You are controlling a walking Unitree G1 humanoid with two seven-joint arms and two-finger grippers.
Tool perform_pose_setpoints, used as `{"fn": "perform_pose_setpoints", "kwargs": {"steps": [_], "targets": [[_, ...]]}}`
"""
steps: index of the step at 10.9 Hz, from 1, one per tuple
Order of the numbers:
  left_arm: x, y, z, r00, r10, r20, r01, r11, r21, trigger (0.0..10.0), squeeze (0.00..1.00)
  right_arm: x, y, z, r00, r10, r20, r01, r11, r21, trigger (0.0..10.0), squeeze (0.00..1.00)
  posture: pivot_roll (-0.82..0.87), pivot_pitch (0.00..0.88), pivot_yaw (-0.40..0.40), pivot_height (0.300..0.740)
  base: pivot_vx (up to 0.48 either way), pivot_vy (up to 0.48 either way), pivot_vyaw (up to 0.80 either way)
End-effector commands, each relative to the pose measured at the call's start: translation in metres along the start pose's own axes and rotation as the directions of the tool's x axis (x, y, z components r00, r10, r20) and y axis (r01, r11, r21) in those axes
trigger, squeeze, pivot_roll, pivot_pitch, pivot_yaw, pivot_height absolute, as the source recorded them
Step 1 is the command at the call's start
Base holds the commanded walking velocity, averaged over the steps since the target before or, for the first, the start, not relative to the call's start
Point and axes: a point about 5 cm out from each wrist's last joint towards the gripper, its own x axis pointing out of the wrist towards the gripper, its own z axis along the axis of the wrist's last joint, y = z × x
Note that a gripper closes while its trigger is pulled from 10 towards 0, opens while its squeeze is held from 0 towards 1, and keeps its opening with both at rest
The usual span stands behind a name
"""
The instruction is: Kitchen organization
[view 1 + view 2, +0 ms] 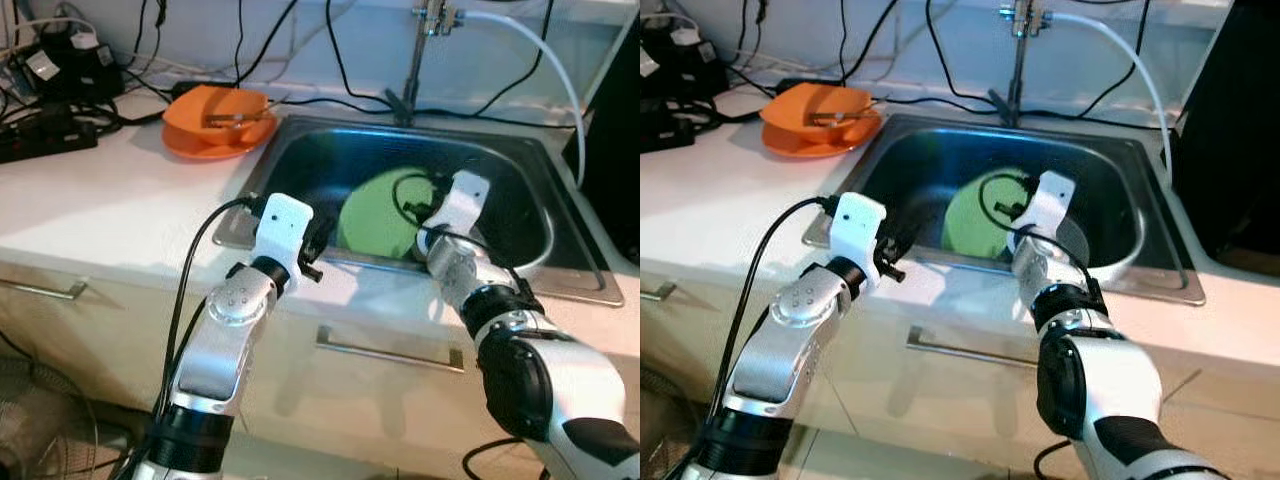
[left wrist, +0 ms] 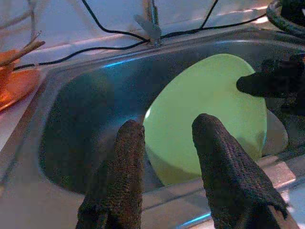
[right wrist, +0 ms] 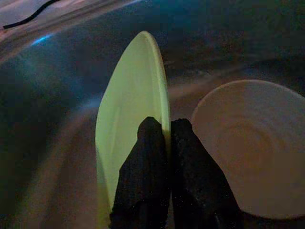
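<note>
Head stereo pair looks down over sink (image 1: 520, 262); both wrist cameras close inside, sharing green plate (image 2: 209, 114).

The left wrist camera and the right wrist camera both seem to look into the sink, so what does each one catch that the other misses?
The left wrist view alone takes in the orange dish on the counter, the tap's base, black cables along the wall, and the open left gripper above the sink's near rim. The right wrist view alone shows close up the right gripper pinching the plate's rim, with a white dish beside it. Both share the green plate standing on edge in the steel sink.
</note>
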Motion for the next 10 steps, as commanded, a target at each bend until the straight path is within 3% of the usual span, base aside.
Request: {"fn": "perform_pose_setpoints", "kwargs": {"steps": [1, 6, 7, 9, 10], "targets": [[-0.002, 0.002, 0.001, 1.0, 0.0, -0.007, 0.0, 1.0, -0.008, 10.0, 0.0, 0.001, 0.003, 0.016, 0.999, 0.006, 0.054, -0.006, 1.0, 0.0, 10.0, 0.0, 0.26, 0.012, 0.004, 0.74, 0.0, 0.0, 0.0], [-0.003, -0.001, 0.001, 0.999, -0.014, -0.038, 0.012, 0.997, -0.071, 10.0, 0.0, 0.001, 0.002, 0.009, 1.0, 0.002, 0.031, -0.002, 1.0, -0.013, 10.0, 0.0, 0.26, 0.001, 0.004, 0.74, 0.0, 0.0, 0.0], [-0.003, -0.002, 0.001, 0.999, -0.018, -0.041, 0.015, 0.997, -0.076, 10.0, 0.0, 0.001, 0.003, 0.007, 1.0, 0.006, 0.022, -0.006, 1.0, -0.02, 10.0, 0.88, 0.27, 0.0, 0.003, 0.74, 0.0, 0.0, 0.0], [-0.003, -0.001, 0.001, 0.999, -0.019, -0.046, 0.015, 0.997, -0.081, 10.0, 0.0, 0.001, 0.003, 0.004, 1.0, 0.011, 0.011, -0.011, 0.999, -0.032, 10.0, 0.91, 0.27, 0.003, 0.001, 0.74, 0.0, 0.0, 0.0], [-0.003, -0.001, 0.0, 0.999, -0.017, -0.049, 0.013, 0.996, -0.086, 10.0, 0.0, 0.001, 0.004, 0.002, 1.0, 0.015, 0.004, -0.015, 0.999, -0.039, 10.0, 0.84, 0.27, 0.005, 0.001, 0.74, 0.0, 0.0, 0.0]]}}
